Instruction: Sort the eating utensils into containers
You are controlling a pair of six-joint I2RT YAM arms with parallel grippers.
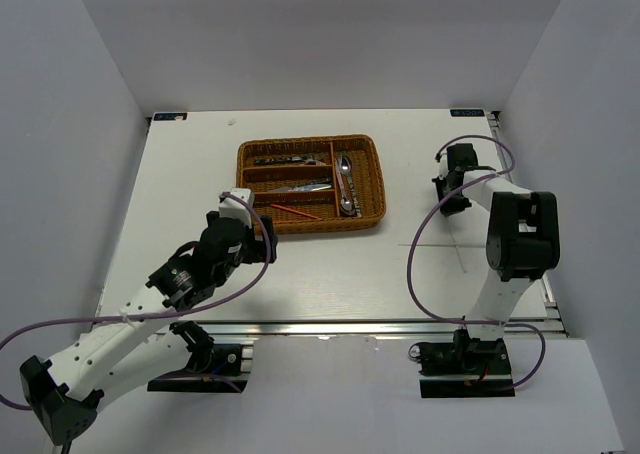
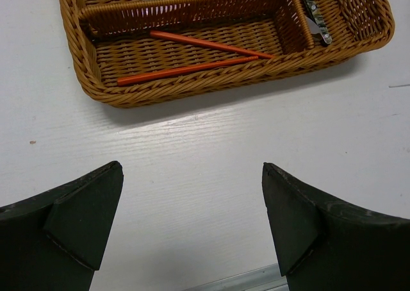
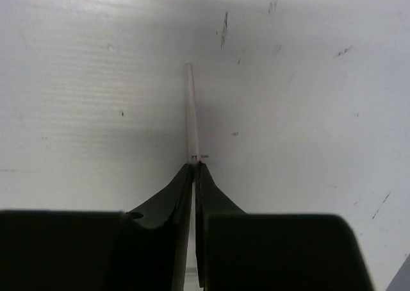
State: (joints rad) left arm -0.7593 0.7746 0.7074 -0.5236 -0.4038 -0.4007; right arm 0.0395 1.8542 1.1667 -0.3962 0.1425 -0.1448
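The brown wicker tray point(image 1: 310, 142) lies at the middle back of the table. Its near long slot holds two red chopsticks point(image 1: 295, 211), which also show in the left wrist view point(image 2: 186, 70). Its right crosswise slot holds two metal spoons point(image 1: 345, 184). The other two slots hold silver cutlery point(image 1: 298, 186). My left gripper point(image 1: 262, 238) is open and empty, just in front of the tray's near left corner point(image 2: 102, 92); in the left wrist view, the gripper point(image 2: 192, 169) is over bare table. My right gripper point(image 3: 194, 166) is shut on a thin white chopstick point(image 3: 191, 111) low over the table at the far right point(image 1: 447, 199).
The white table point(image 1: 330, 274) ends in a metal rail point(image 1: 350, 326) at the near edge. White walls close in the left, back and right. Purple cables point(image 1: 412, 264) loop from both arms. Small dark marks dot the table under the right gripper.
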